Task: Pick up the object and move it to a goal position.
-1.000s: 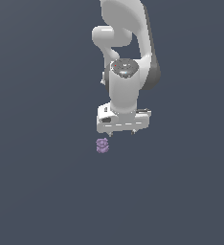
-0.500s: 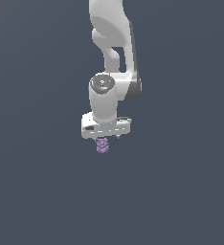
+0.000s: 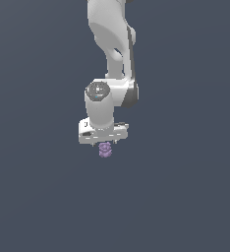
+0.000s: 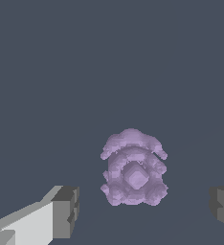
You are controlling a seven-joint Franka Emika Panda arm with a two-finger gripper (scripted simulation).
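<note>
Only non-task thing: plain dark slate-grey surface (image 3: 33,197), fills whole frame in ext view, edge to edge. Same flat grey fills wrist view. No markings, no other items.

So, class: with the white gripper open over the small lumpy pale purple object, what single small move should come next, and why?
Probably a short straight descent. In the wrist view the lumpy pale purple object sits between the two dark grey fingers, which stand wide apart and clear of it. In the exterior view the white gripper sits just above it, so the fingers likely need to drop around it before closing.
</note>
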